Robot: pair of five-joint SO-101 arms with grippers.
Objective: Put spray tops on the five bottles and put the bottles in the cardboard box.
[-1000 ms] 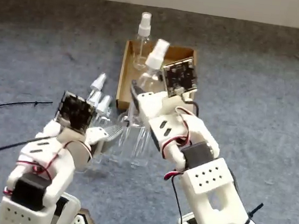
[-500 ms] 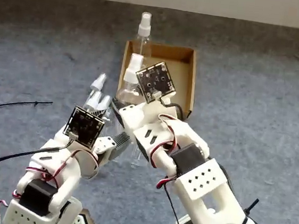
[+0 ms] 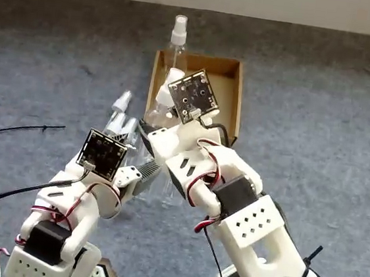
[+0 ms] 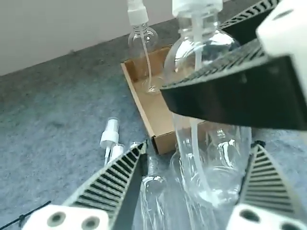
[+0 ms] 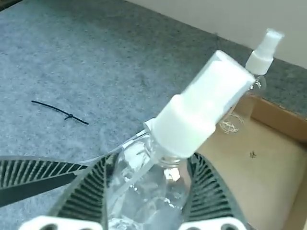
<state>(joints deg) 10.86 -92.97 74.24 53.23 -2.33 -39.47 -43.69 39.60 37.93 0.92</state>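
Edges: brown cardboard box (image 3: pixel 239 98) rim is seen near clear plastic white-topped bottle (image 4: pixel 206 91).
Right gripper (image 5: pixel 146 201): clenched on bottle.
Left gripper (image 4: pixel 199 148): released, spread around its base.

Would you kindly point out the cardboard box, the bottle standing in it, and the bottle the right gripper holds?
cardboard box (image 3: pixel 226 95), high view, on its bare floor.
bottle standing in the box (image 3: pixel 179 28), high view, on its spray top.
held bottle (image 5: pixel 201 114), right wrist view, on its white spray top.
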